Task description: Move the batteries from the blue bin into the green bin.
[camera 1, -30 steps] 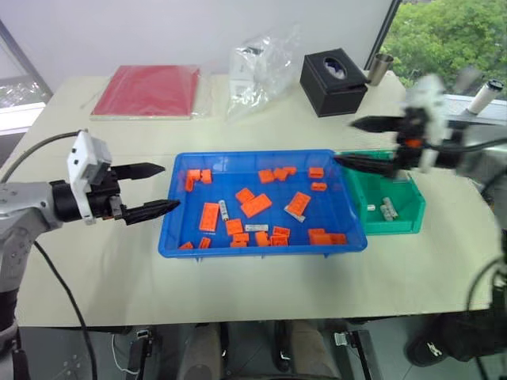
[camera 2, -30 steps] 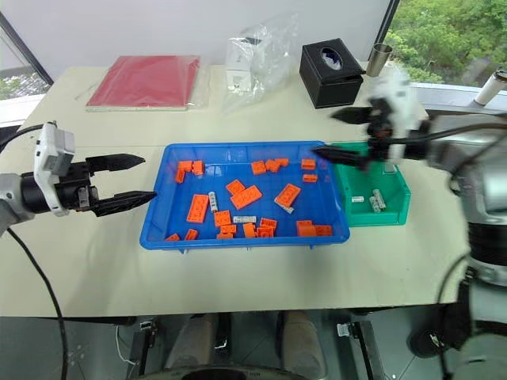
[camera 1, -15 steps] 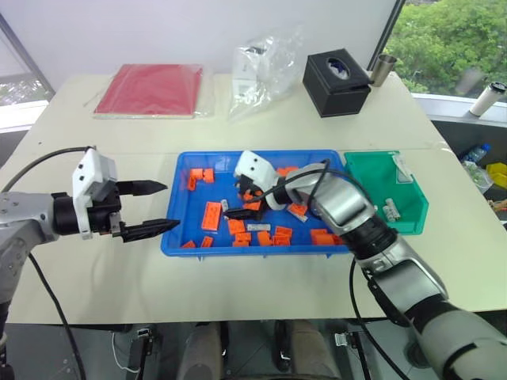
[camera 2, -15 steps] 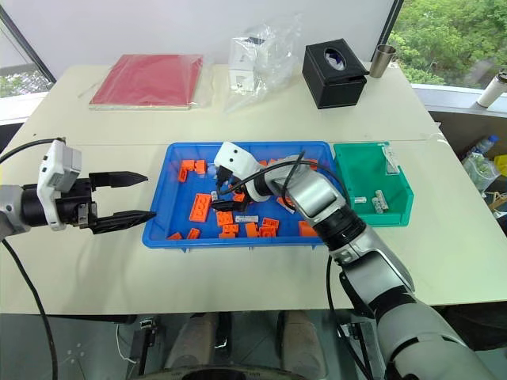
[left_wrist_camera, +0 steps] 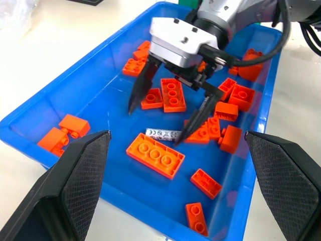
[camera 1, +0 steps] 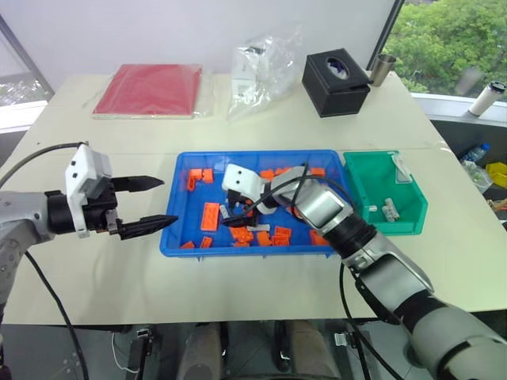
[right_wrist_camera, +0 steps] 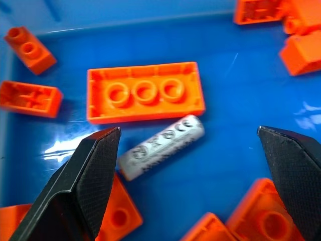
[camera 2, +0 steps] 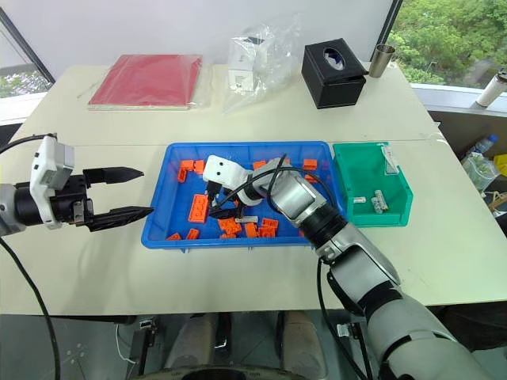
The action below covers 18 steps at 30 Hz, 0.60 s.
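The blue bin [camera 1: 261, 153] sits mid-table, strewn with orange bricks [camera 1: 210, 215]. My right gripper [camera 1: 230, 215] hangs open low over its left part, fingers spread on either side of one of the batteries [right_wrist_camera: 161, 148], a silvery cylinder lying flat beside a long orange brick [right_wrist_camera: 145, 98]. From the left wrist view the same battery [left_wrist_camera: 163, 134] lies just below the right gripper [left_wrist_camera: 156, 126], its right end meeting the tip of the nearer finger. My left gripper [camera 1: 169, 201] hovers open and empty just outside the bin's left wall. The green bin [camera 1: 368, 182] touches the blue bin's right side and holds a few batteries [camera 1: 388, 210].
At the back of the table lie a red folder [camera 1: 148, 89], a clear plastic bag [camera 1: 265, 59], a black tissue box [camera 1: 334, 81] and a metal cup [camera 1: 382, 69]. My right forearm stretches across the blue bin's right front corner.
My right arm swung left from above the green bin and dropped into the blue bin, ending over a battery in its left part. The left gripper stayed put.
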Available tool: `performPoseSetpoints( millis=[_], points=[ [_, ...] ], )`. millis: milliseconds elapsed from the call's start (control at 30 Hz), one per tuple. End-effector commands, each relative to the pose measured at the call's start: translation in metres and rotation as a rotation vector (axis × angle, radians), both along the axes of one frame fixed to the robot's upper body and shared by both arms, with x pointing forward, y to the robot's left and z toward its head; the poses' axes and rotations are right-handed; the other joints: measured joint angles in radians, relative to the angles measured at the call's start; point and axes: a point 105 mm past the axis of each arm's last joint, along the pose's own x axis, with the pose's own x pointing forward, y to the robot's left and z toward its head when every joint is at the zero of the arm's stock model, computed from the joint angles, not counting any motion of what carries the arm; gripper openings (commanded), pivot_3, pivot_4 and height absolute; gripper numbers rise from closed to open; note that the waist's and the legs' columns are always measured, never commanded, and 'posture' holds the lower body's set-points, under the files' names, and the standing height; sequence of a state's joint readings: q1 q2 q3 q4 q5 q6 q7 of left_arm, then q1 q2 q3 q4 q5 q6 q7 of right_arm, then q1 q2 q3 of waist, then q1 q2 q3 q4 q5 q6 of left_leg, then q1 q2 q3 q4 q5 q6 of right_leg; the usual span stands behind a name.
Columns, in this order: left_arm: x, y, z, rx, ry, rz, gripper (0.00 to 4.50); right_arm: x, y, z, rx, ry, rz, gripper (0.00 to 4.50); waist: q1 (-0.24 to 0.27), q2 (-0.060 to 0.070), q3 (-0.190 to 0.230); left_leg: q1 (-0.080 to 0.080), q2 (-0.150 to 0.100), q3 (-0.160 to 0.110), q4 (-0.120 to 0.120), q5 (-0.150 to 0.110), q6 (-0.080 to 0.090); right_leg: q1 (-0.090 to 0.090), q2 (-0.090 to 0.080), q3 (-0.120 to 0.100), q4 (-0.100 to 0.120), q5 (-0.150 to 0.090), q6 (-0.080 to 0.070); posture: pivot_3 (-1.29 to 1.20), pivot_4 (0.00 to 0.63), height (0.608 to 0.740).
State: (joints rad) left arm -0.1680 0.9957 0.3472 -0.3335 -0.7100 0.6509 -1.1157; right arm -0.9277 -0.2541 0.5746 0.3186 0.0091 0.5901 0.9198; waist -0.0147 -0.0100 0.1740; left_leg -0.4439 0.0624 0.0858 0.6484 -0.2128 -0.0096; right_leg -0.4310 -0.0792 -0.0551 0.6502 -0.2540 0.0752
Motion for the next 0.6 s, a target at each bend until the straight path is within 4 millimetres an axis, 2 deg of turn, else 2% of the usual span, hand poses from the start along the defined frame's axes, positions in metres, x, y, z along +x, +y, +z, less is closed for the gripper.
performPoseSetpoints(
  millis=[33, 167, 200, 300, 500, 600],
  points=[
    [-0.001, -0.003, 0.012, 0.008, -0.048, -0.016, 4.50, -0.002, 0.003, 0.006, 0.013, -0.013, 0.014, 4.47, 0.000, 0.000, 0.000, 0.000, 0.000, 0.000, 0.000, 0.000, 0.000, 0.000, 0.000, 0.000, 0.000, 0.000, 0.000, 0.00, 0.150, 0.736],
    [-0.001, -0.005, 0.010, 0.011, -0.040, -0.032, 4.50, -0.007, 0.000, 0.001, -0.020, 0.018, 0.034, 4.47, 0.000, 0.000, 0.000, 0.000, 0.000, 0.000, 0.000, 0.000, 0.000, 0.000, 0.000, 0.000, 0.000, 0.000, 0.000, 0.00, 0.150, 0.736],
    [-0.001, -0.006, 0.009, 0.012, -0.036, -0.040, 4.50, -0.009, -0.001, -0.001, -0.025, 0.023, 0.036, 4.24, 0.000, 0.000, 0.000, 0.000, 0.000, 0.000, 0.000, 0.000, 0.000, 0.000, 0.000, 0.000, 0.000, 0.000, 0.000, 0.00, 0.150, 0.736],
    [-0.003, -0.010, 0.008, 0.019, -0.029, -0.066, 4.50, -0.010, -0.003, -0.007, -0.039, 0.038, 0.029, 3.21, 0.000, 0.000, 0.000, 0.000, 0.000, 0.000, 0.000, 0.000, 0.000, 0.000, 0.000, 0.000, 0.000, 0.000, 0.000, 0.00, 0.150, 0.736],
    [-0.005, -0.014, 0.006, 0.036, -0.019, -0.114, 4.50, -0.015, -0.004, -0.012, -0.043, 0.050, 0.031, 0.22, -0.001, 0.000, 0.000, 0.001, 0.000, 0.000, 0.000, 0.000, 0.000, 0.000, 0.000, 0.000, 0.000, 0.000, 0.000, 0.00, 0.150, 0.736],
    [-0.007, -0.019, 0.005, 0.032, -0.012, -0.139, 4.50, -0.013, -0.003, -0.003, -0.007, 0.044, 0.013, 0.22, -0.001, 0.000, 0.000, 0.001, 0.000, 0.000, 0.000, 0.000, 0.000, 0.000, 0.000, 0.000, 0.000, 0.000, 0.000, 0.00, 0.150, 0.736]
  ],
)
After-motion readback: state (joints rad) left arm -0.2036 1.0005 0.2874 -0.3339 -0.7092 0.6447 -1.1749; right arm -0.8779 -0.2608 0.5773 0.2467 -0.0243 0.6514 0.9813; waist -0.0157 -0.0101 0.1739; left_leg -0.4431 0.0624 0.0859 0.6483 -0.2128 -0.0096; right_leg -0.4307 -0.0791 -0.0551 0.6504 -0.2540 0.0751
